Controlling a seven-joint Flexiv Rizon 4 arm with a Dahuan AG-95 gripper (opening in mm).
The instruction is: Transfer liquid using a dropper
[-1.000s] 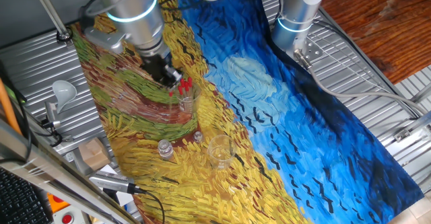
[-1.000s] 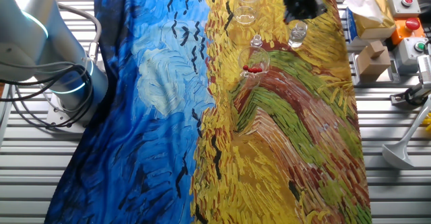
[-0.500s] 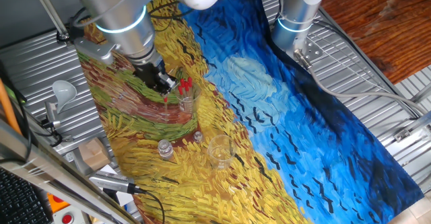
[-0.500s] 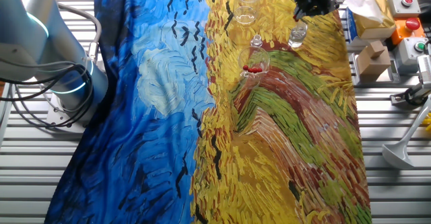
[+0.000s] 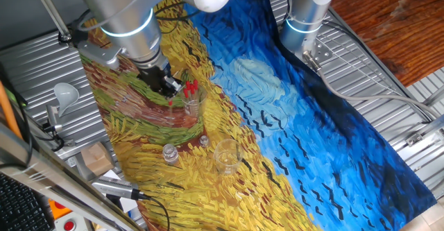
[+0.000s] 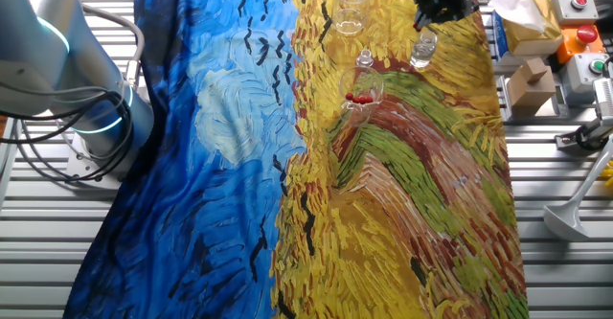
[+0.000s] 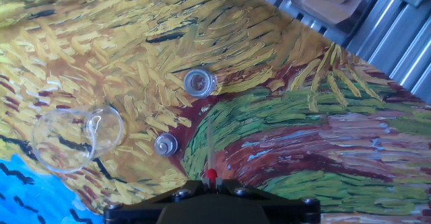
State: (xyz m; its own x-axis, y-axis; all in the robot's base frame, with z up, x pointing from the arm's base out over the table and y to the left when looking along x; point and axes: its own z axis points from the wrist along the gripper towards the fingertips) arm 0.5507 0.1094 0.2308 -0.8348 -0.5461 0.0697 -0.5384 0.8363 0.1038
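The gripper (image 5: 168,89) has lifted clear of the glass of spare droppers (image 5: 192,99) and now barely drifts; it is clamped on the dropper (image 7: 210,158), red bulb between the fingers, tip hanging down. The pick looks done; next, I judge, it carries toward the small vials (image 7: 199,82).

Clear glass beaker (image 7: 74,138), painted cloth (image 7: 323,136)

gripper (image 7: 211,183): fingertips visible at bottom centre in hand view
dropper (image 7: 211,158): tip faint but visible in hand view
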